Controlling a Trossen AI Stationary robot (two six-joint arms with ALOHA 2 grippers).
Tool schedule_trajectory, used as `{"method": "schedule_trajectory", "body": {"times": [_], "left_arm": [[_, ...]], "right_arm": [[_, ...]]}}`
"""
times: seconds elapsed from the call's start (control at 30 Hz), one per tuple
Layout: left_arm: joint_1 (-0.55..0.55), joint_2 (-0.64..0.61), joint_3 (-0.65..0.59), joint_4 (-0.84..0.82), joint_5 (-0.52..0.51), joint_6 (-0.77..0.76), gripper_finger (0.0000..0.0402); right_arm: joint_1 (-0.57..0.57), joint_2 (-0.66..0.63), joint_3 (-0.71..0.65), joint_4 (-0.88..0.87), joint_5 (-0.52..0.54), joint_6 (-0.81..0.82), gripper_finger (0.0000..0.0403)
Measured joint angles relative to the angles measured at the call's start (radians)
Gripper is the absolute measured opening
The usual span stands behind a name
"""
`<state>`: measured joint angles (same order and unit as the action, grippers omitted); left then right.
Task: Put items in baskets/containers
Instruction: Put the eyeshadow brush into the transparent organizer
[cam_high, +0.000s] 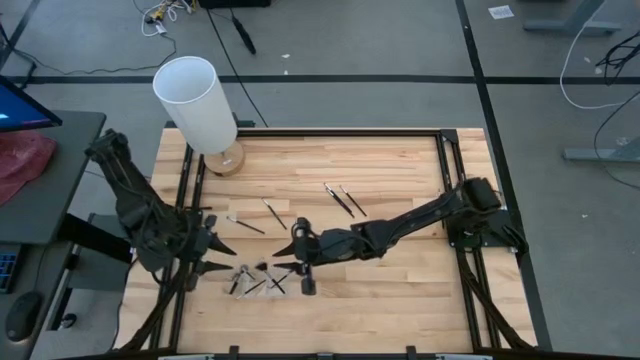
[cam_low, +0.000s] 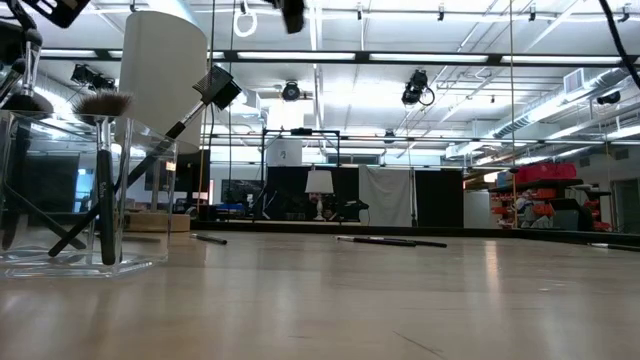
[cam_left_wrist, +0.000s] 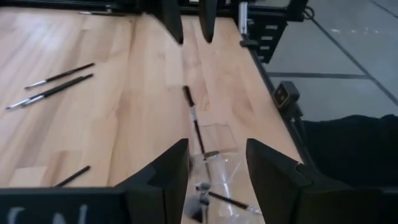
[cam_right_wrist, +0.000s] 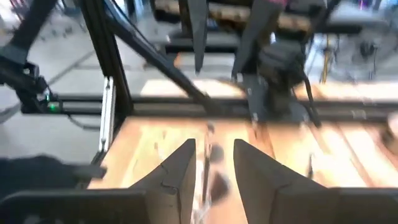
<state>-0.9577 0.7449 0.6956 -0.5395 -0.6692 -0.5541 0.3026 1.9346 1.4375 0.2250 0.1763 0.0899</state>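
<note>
Wooden table (cam_high: 400, 300), both arms reach toward its front-left part. Clear tray (cam_high: 255, 282) sits there on the wood, hard to make out from above, with several dark brushes (cam_high: 262, 283) lying in it at crossed angles; in the low view the same clear tray (cam_low: 70, 190) fills the near left and brushes lean inside it, one with a fluffy tuft (cam_low: 100, 103) and one long-handled with a flat dark head (cam_low: 218, 88). Left gripper (cam_high: 222, 257) hangs just beside the tray's left end, fingers spread apart with nothing between them; left wrist view confirms the gap between the fingers (cam_left_wrist: 171, 171), tray and a brush visible through it. Right gripper (cam_high: 300, 258) sits at the tray's right end, pointing left, roughly facing the left gripper. Its fingers (cam_right_wrist: 180, 168) are parted with a narrow gap; a thin dark stick shows blurred in that gap, cannot tell if it is pinched or just lying beyond. More brushes are loose on the table behind the tray: one with a pale tip (cam_high: 244, 224), one dark (cam_high: 273, 212), and a pair side by side (cam_high: 344, 200) farther right, well apart from the tray. Tall white cylinder (cam_high: 196, 100) on a round wooden base stands at the back-left corner.
</note>
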Motion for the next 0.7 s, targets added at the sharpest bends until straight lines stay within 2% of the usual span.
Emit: {"method": "schedule_trajectory", "body": {"times": [0.2, 0.37, 0.47, 0.57, 0.7], "left_arm": [[-0.04, -0.014, 0.0, -0.137, -0.112, -0.104, 0.0165], [-0.058, -0.014, -0.001, -0.246, -0.124, -0.221, 0.0165], [-0.065, -0.013, -0.001, -0.295, -0.134, -0.253, 0.0165], [-0.068, -0.012, -0.001, -0.328, -0.161, -0.273, 0.0165], [-0.068, -0.012, -0.001, -0.334, -0.176, -0.274, 0.0165]], "right_arm": [[0.0, -0.084, 0.001, -0.289, 0.121, 0.092, 0.0109], [-0.016, -0.076, 0.001, -0.526, 0.31, 0.228, 0.0109], [-0.051, -0.073, -0.012, -0.688, 0.379, 0.343, 0.0109], [-0.109, -0.086, -0.1, -0.685, 0.378, 0.379, 0.0109], [-0.235, -0.096, -0.247, -0.624, 0.293, 0.387, 0.0109]]}}
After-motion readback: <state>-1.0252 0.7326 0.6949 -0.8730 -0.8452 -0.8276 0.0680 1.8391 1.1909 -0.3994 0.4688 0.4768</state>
